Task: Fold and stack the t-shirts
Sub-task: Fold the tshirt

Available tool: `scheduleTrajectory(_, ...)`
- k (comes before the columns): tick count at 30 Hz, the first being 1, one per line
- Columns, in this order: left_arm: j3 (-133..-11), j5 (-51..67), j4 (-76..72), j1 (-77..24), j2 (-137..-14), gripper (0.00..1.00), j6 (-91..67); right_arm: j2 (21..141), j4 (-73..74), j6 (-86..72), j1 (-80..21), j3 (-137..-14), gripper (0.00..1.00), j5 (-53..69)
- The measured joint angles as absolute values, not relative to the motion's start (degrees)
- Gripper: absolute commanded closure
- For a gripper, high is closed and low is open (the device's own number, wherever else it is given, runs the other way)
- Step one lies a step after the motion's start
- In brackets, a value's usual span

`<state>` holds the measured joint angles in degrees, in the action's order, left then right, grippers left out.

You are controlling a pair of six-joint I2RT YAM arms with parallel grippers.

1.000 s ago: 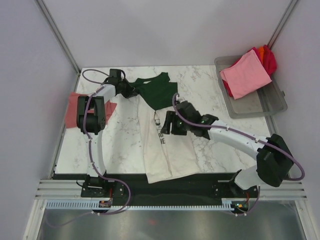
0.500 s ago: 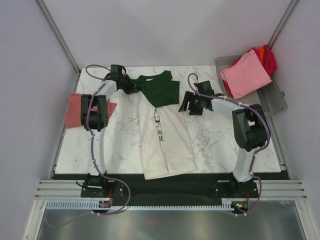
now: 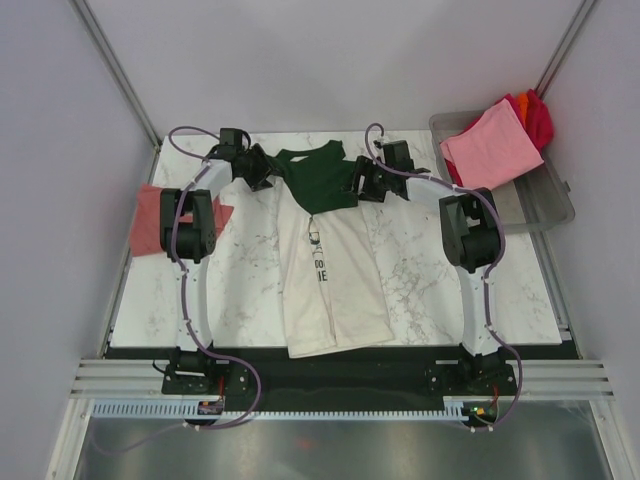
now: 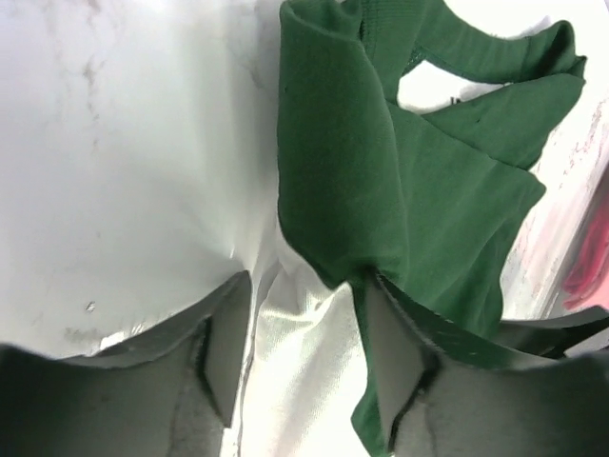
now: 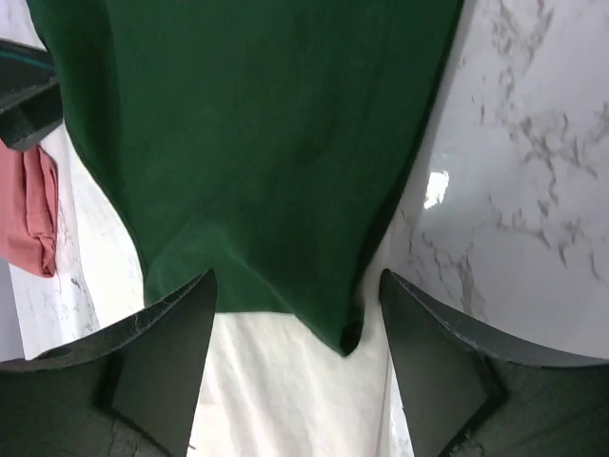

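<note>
The dark green collar and sleeves of the cream-white t-shirt (image 3: 318, 178) lie at the far middle of the table; its sides are folded in, and its white body is spread flat toward the near edge. The brick-red t-shirt (image 3: 148, 215) lies at the left table edge. My left gripper (image 3: 262, 172) is at the green part's left edge. In the left wrist view it (image 4: 309, 371) is open, white cloth (image 4: 295, 324) between the fingers and green cloth (image 4: 400, 190) against the right one. My right gripper (image 3: 358, 183) is open at the green part's right side, its jaws (image 5: 297, 343) straddling a green corner (image 5: 257, 143).
A grey bin (image 3: 520, 215) stands at the back right, holding a pink cloth (image 3: 490, 148) with red cloth under it. White walls close in the marble table (image 3: 220, 290) on three sides. The arm bases stand at the near edge.
My right arm has swung from over the shirt's white part out to the green part's right edge. My left gripper has opened at the green part's left edge.
</note>
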<state>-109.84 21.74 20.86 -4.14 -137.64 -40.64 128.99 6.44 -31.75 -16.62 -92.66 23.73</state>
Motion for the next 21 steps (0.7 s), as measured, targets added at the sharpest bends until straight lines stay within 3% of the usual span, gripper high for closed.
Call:
scheduleTrajectory(1,-109.34,21.41,20.78,-4.14,-137.21,0.39,-40.58,129.99,6.44,-31.90,-16.58,-94.04,0.24,23.99)
scheduleTrajectory(2,-108.60,21.04,20.75,-4.14,-136.51,0.37,-40.45,131.00,6.52,-31.94,-16.51,-95.46,0.31,24.25)
scheduleTrajectory(4,-106.61,20.05,20.99,-4.14,-134.69,0.19,-40.16,133.51,7.01,-32.23,-16.38,-99.00,0.35,24.43)
scheduleTrajectory(6,-104.73,19.27,20.95,-4.14,-132.68,0.10,-39.75,135.98,7.07,-32.60,-16.05,-102.35,0.55,25.04)
scheduleTrajectory(7,-103.85,18.90,20.95,-4.14,-131.61,0.09,-39.75,136.94,7.51,-32.73,-15.94,-103.57,0.62,24.73)
scheduleTrajectory(8,-102.83,18.48,20.88,-4.14,-130.32,0.08,-39.75,138.12,8.27,-33.10,-15.75,-104.90,0.79,24.67)
scheduleTrajectory(10,-101.03,17.93,20.97,-4.12,-127.61,0.07,-39.72,140.14,8.88,-33.36,-15.25,-107.33,0.93,24.93)
scheduleTrajectory(12,-99.48,17.58,20.93,-4.10,-125.01,0.07,-39.68,140.70,9.23,-33.93,-14.72,-107.92,0.99,25.45)
scheduleTrajectory(21,-95.94,17.63,19.59,-4.10,-118.37,0.07,-39.46,140.03,8.21,-34.44,-13.52,-106.17,1.00,25.67)
